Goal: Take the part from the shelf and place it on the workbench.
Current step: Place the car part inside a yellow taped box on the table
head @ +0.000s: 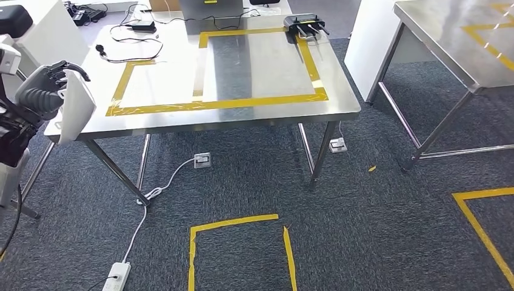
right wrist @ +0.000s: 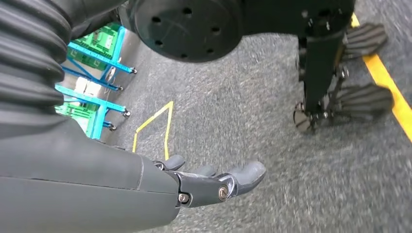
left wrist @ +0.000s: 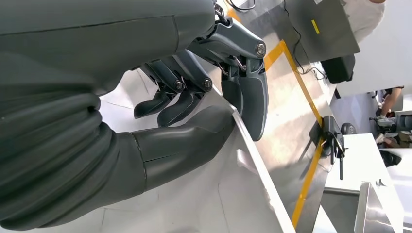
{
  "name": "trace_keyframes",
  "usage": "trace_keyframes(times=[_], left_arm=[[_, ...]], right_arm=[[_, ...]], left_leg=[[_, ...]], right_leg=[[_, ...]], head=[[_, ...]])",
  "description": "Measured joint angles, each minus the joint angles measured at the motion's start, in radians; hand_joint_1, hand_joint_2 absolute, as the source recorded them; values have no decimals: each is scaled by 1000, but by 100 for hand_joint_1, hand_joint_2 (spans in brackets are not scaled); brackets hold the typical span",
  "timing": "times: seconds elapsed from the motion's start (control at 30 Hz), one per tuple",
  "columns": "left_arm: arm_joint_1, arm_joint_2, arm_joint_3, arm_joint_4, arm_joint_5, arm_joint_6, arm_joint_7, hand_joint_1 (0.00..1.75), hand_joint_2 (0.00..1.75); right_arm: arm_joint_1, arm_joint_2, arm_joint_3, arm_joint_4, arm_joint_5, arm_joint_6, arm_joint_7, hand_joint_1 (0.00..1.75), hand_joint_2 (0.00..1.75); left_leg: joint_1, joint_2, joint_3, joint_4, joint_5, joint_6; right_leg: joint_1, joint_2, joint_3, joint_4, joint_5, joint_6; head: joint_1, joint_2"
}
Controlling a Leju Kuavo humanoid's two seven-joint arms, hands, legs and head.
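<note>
Left hand: the left hand (head: 42,91) is raised at the left edge of the head view, by the near left corner of the table. It grips the part, thumb (left wrist: 189,141) on one face and dark fingers (left wrist: 252,104) hooked over the top edge onto the other face.
Part: the part (head: 77,107) is a flat white panel, held nearly upright and at an angle to the head camera. It hangs in front of the table's left corner; whether it touches the table I cannot tell.
Right hand: the right hand (right wrist: 214,182) hangs low over the grey carpet (right wrist: 252,116), fingers stretched out and slightly apart, with nothing in them.
Table: the steel table (head: 339,106) stands ahead, its top marked with a yellow tape outline (head: 218,104) of two joined rectangles.
On the table: a black device (head: 302,26) sits at the far right corner of the tape outline; black cables (head: 130,42) and a black adapter (head: 143,25) lie at the far left.
Floor: a white power strip (head: 116,277) lies near the bottom of the head view, its white cable (head: 159,191) running to a floor socket (head: 202,160) under the table. A yellow tape square (head: 239,221) marks the carpet in front.
Second table: another steel table (head: 460,42) stands to the right, well apart.
</note>
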Motion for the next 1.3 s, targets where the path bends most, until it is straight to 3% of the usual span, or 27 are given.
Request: trace_keyframes(times=[0.07,0.13,0.17,0.23,0.3,0.33,0.37,0.43,0.47,0.5,0.53,0.6,0.67,0.7,0.8,0.83,0.87,0.9,0.97,1.0,1.03,1.1,1.17,1.23,1.3], left_arm=[[-8,-4,-1,1,-1,-1,-2,175,175],[-16,-11,-2,0,-6,-2,-7,175,175],[-22,-17,-2,-1,-9,-1,-9,175,175],[-32,-32,-4,-1,-15,0,-10,175,175],[-31,-45,-6,1,-18,0,-9,175,175],[-29,-50,-8,2,-20,0,-9,175,175],[-28,-53,-10,4,-20,-2,-8,175,175],[-28,-57,-11,6,-21,-5,-8,175,175],[-29,-57,-11,6,-21,-7,-9,175,175],[-30,-58,-12,6,-22,-8,-9,175,175],[-30,-58,-12,6,-22,-9,-9,175,175],[-31,-59,-13,7,-22,-9,-9,175,175],[-32,-58,-14,9,-23,-8,-9,175,175],[-33,-58,-14,10,-22,-8,-9,175,175],[-33,-61,-15,13,-22,-8,-9,175,175],[-31,-62,-15,15,-22,-8,-9,175,175],[-29,-64,-16,17,-23,-8,-9,175,175],[-28,-64,-17,18,-23,-8,-9,175,175],[-27,-64,-18,19,-23,-8,-9,175,175],[-28,-64,-18,19,-23,-7,-9,175,175],[-29,-64,-18,19,-23,-7,-10,175,175],[-32,-64,-18,16,-24,-6,-11,175,175],[-32,-65,-19,9,-24,-5,-12,175,175],[-29,-68,-19,5,-24,-2,-12,175,175],[-23,-71,-19,3,-25,1,-12,175,175]], right_arm=[[-1,4,-3,0,0,-1,0,0,175],[-3,7,-5,0,0,-1,2,0,175],[-4,7,-6,0,0,-1,4,0,175],[-4,7,-7,-1,-1,1,6,0,175],[-4,7,-7,-1,-2,3,6,0,175],[-4,6,-8,-1,-2,2,6,0,175],[-3,5,-9,-1,-2,2,6,0,175],[-3,4,-12,-1,-2,2,6,0,175],[-3,7,-14,-1,-3,2,6,0,175],[-3,8,-16,-1,-3,0,4,0,175],[-2,9,-17,-1,-3,-3,2,0,175],[0,8,-19,-2,-3,-14,0,0,175],[1,8,-20,-2,-3,-21,6,0,175],[1,9,-20,-3,-3,-22,8,0,175],[2,9,-21,-3,-3,-21,9,0,175],[3,9,-21,-3,-3,-21,9,0,175],[4,9,-21,-3,-3,-21,9,0,175],[5,9,-22,-3,-3,-21,9,0,175],[7,11,-22,-3,-3,-22,9,0,175],[7,12,-22,-3,-3,-22,6,0,175],[7,13,-23,-3,-3,-22,4,0,175],[5,12,-23,-3,-3,-22,1,0,175],[4,12,-23,-3,-3,-21,7,0,175],[1,12,-23,-3,-3,-19,8,0,175],[0,11,-23,-3,-3,-18,0,0,175]], left_leg=[[-3,1,5,-16,4,6],[2,2,40,-71,21,17],[6,3,61,-100,33,22],[14,4,82,-127,46,20],[24,3,82,-124,42,6],[32,2,80,-117,35,-4],[42,1,76,-106,27,-16],[64,0,66,-67,1,-48],[72,0,55,-41,-15,-65],[75,-1,46,-21,-30,-80],[74,-1,40,-9,-42,-90],[74,-3,43,-8,-53,-98],[74,9,38,16,-64,-93],[70,17,15,59,-78,-86],[46,27,-114,257,-130,-60],[37,27,-146,290,-123,-49],[28,27,-162,289,-97,-35],[19,27,-160,251,-54,-18],[-5,28,-126,131,36,22],[-15,30,-105,84,58,37],[-23,31,-88,52,60,47],[-27,29,-58,20,39,46],[-22,26,-20,-9,22,42],[-18,23,16,-26,8,42],[-18,18,37,-29,-10,44]], right_leg=[[-4,-2,9,-13,4,4],[-5,-1,22,-24,8,7],[-5,0,18,-9,-1,8],[-9,3,-28,81,-46,17],[-22,3,-89,183,-83,35],[-30,2,-103,198,-79,46],[-39,2,-99,178,-59,58],[-59,3,-57,84,-6,86],[-64,6,-42,52,3,92],[-66,9,-37,44,1,86],[-64,12,-43,59,-13,71],[-61,12,-44,75,-30,34],[-57,10,-34,75,-39,17],[-53,8,-26,73,-44,9],[-38,3,-2,66,-62,-7],[-31,2,9,64,-70,-10],[-24,2,23,61,-79,-13],[-17,2,39,57,-88,-14],[-6,1,73,43,-105,-15],[-4,2,87,34,-111,-13],[-5,1,98,23,-116,-8],[-7,-2,107,23,-105,5],[-7,-5,87,80,-79,18],[-7,-4,19,179,-79,24],[-7,-2,-68,264,-124,27]], head=[[-1,0],[-3,0],[-3,0],[-2,0],[-1,0],[-1,0],[-1,0],[0,0],[6,0],[10,0],[13,0],[12,0],[4,0],[0,0],[-5,0],[-6,0],[-6,0],[-6,0],[-4,0],[-2,0],[-1,0],[-2,0],[-1,0],[2,0],[4,0]])
